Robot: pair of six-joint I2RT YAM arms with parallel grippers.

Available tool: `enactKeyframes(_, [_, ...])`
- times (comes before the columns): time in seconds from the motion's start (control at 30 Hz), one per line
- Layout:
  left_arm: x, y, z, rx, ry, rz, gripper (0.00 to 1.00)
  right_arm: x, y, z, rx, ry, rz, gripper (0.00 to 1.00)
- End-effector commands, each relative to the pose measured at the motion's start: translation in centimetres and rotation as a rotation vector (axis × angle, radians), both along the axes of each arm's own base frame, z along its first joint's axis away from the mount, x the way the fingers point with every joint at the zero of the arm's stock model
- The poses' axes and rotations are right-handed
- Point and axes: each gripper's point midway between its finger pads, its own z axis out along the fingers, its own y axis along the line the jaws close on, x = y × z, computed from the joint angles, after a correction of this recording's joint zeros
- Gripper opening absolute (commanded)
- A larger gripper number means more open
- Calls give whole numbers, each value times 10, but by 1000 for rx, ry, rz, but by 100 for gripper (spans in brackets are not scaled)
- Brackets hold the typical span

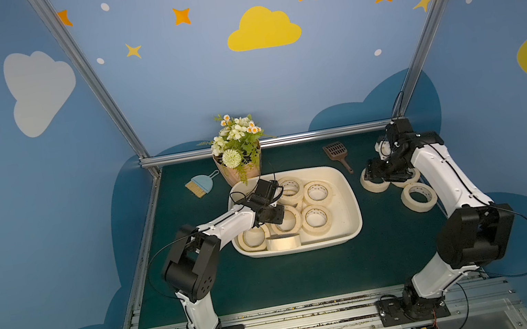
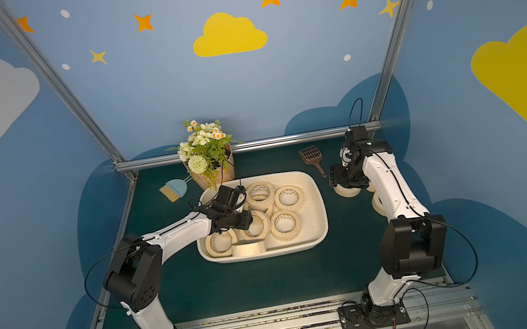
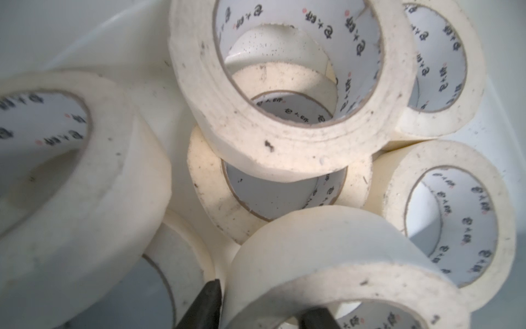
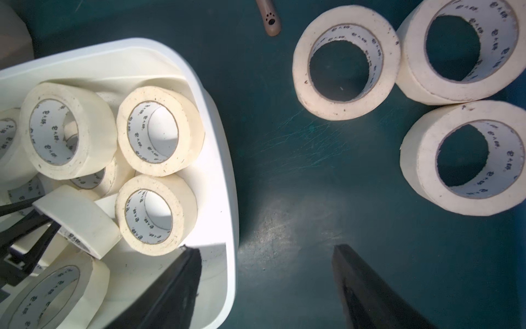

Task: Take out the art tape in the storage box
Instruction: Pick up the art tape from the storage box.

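Three tape rolls (image 4: 345, 62) lay on the mat beside the storage box (image 1: 347, 195); about seven remained inside. The left gripper (image 3: 259, 310) pinched one roll's wall (image 3: 336, 273); the right gripper (image 4: 266, 287) hung spread wide, holding nothing.

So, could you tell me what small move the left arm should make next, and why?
Probably lift straight up. In the left wrist view the left gripper has one finger outside and one inside the wall of a tape roll, apparently pinching it. That roll lies among others in the storage box, and three rolls already sit on the mat, so raising it clear of the rim comes first.
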Motion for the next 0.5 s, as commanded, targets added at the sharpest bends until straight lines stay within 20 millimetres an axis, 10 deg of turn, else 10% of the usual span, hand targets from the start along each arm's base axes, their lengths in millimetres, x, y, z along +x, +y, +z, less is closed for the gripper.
enactKeyframes(0.0, [7, -5, 7, -7, -17, -4, 30, -23, 23, 3, 2, 42, 74, 78])
enactKeyframes(0.47, [14, -17, 116, 45, -53, -106, 12, -34, 157, 27, 106, -9, 368, 76])
